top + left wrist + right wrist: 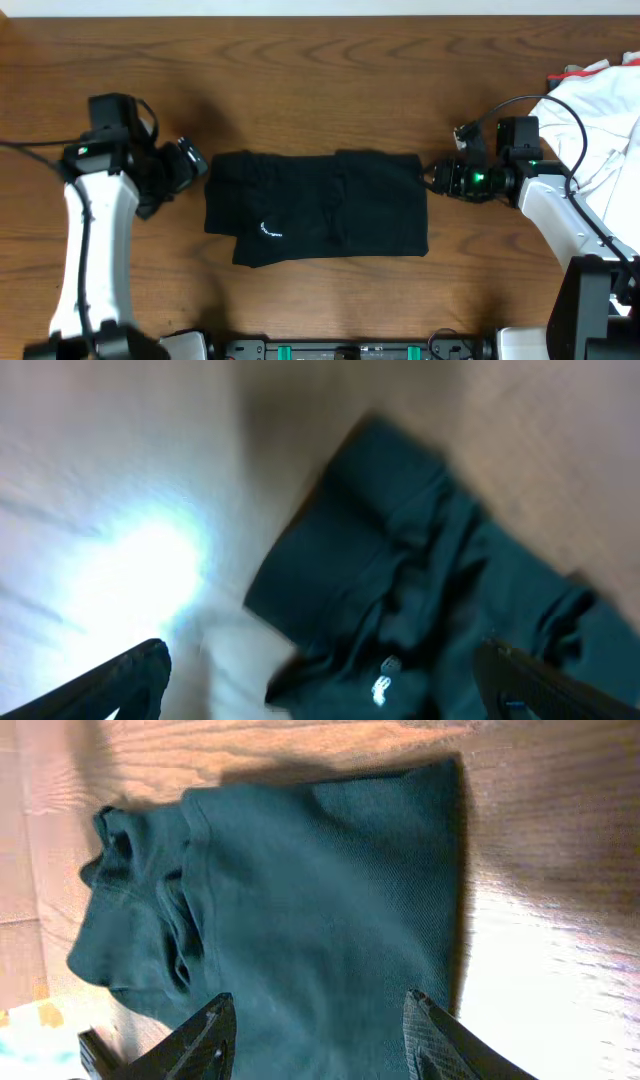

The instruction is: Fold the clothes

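Black soft fabric collared shirt [320, 205] is seen lying folded mid-desk [320, 80]. Left gripper [195, 165] is spread wide, empty, just beside it; right gripper [432, 177] is parted at its right edge, nothing held. Judged limp, light: best pinched at edge corners

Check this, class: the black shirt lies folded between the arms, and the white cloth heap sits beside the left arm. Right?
No. The overhead view shows the white cloth heap beside the right arm; the black shirt does lie folded between the arms.
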